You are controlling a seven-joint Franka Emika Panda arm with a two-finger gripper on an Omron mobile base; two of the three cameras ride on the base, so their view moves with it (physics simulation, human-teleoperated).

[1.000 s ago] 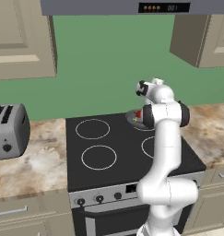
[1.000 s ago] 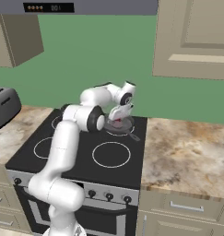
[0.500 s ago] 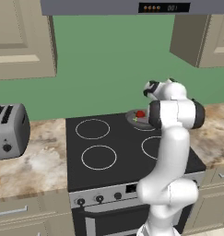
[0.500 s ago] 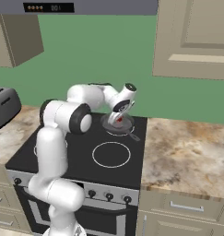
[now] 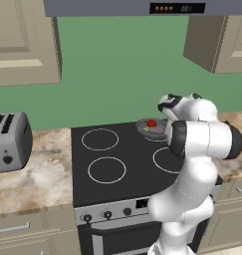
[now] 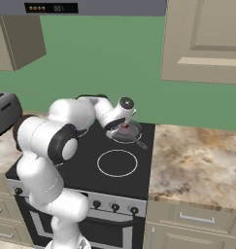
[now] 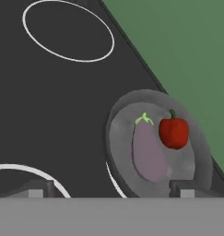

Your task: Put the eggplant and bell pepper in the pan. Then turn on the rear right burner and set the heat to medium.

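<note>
Eggplant point(image 7: 149, 154) and pepper point(image 7: 173, 132) lie side by side in the pan point(image 7: 118, 138), just beside each other, the pepper on the side toward the green wall point(image 7: 187, 50). Pan sits on the stovetop point(image 7: 62, 115) at its rear right corner, over the rear right burner point(image 7: 114, 182), whose white ring shows at the pan's rim. Claw point(image 7: 111, 189) hangs above the pan with its 2 fingers point(image 7: 36, 190) spread wide apart, holding nothing, the pan's near edge between them.
</note>
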